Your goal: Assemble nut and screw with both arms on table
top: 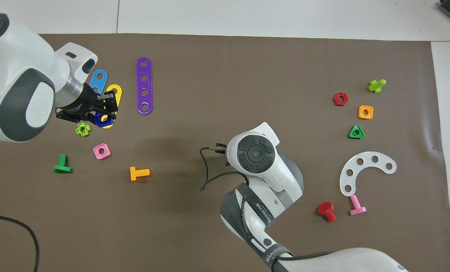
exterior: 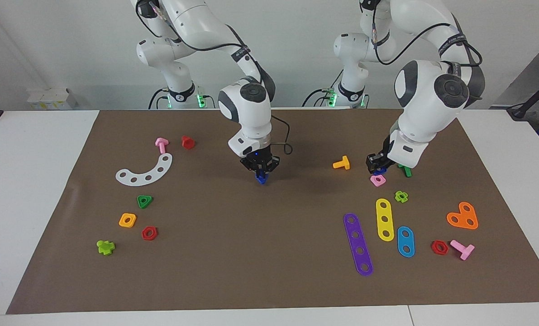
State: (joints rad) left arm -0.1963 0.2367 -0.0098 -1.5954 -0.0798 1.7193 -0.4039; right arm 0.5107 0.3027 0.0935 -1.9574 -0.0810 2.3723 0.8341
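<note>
Facing view: right gripper [exterior: 261, 172] clamped screw [exterior: 261, 178] above mat [exterior: 233, 253] centre. Left gripper [exterior: 378, 166] gripped nut [exterior: 379, 171], lifted over pink nut [exterior: 378, 180] at mat's 3 o'clock. Both picked; mating left.

- I see a plain white wall [exterior: 296, 27] running along the robots' end of the table [exterior: 34, 181].
- The table is white, mostly covered by a brown mat [exterior: 260, 253].
- A small white box [exterior: 52, 98] sits at the right arm's end, against the wall.
- Lighting is even, with soft shadows on the mat.
</note>
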